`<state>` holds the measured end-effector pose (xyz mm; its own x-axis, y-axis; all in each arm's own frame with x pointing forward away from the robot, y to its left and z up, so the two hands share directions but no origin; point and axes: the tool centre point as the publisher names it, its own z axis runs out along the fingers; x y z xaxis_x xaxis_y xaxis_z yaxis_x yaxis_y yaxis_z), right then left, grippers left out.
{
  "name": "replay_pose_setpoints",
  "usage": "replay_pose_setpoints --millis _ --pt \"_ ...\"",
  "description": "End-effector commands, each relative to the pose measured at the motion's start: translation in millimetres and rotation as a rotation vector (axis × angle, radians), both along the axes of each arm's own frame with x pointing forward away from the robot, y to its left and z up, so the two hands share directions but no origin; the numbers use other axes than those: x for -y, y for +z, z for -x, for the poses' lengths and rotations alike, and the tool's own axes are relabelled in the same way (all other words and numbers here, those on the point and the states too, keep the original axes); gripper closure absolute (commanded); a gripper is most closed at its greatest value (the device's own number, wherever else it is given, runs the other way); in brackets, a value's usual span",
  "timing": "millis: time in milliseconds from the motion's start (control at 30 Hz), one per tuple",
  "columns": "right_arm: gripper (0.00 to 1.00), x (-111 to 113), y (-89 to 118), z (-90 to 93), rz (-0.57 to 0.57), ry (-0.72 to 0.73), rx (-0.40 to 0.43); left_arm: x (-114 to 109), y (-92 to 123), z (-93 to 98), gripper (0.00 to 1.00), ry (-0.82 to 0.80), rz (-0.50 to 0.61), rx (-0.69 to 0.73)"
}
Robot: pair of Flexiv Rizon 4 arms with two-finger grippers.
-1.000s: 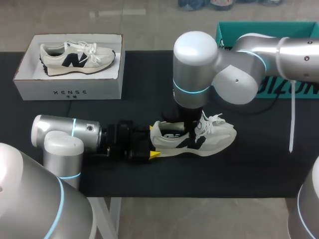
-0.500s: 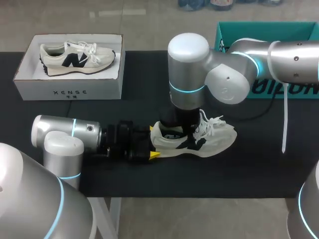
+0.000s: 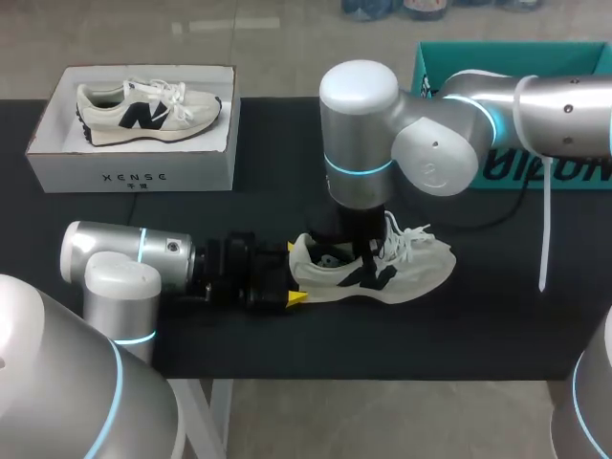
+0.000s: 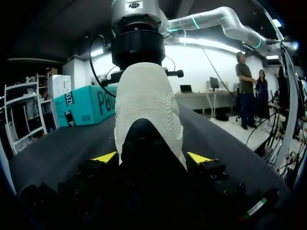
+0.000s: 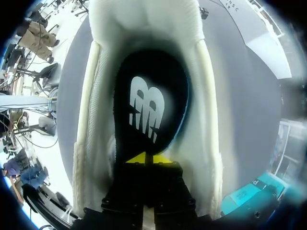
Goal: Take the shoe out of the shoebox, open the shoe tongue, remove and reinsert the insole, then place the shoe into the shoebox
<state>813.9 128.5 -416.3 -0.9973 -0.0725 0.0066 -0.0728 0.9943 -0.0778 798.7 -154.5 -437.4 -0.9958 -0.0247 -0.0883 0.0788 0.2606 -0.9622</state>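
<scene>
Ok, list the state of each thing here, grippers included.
shoe on the table: out of the box, upright on its sole, laces loose.
insole: inside that shoe, its middle pinched.
left gripper: shut on the shoe's heel.
right gripper: shut on the insole, down in the shoe's opening.
shoebox: open, no lid.
second shoe: on its sole in the shoebox.

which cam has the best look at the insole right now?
Right wrist view: it looks straight into the shoe, so the black insole with its white logo fills the opening. Head view shows only a dark sliver of it. Left wrist view shows just the heel, no insole.
</scene>
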Motion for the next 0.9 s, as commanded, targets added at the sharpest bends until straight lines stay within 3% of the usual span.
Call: replay_pose_setpoints --millis 33,600,900 --pt "1.0 7.5 -18.2 12.4 -0.006 0.002 0.002 -0.1 -2.5 -0.8 1.0 0.004 -0.001 0.001" --pt "1.0 4.5 23.7 11.5 -0.02 0.021 0.012 -0.1 -2.5 -0.8 1.0 0.004 -0.001 0.001" --pt "1.0 11.4 33.0 2.6 -0.028 -0.006 0.045 -0.1 -2.5 -0.8 1.0 0.004 -0.001 0.001"
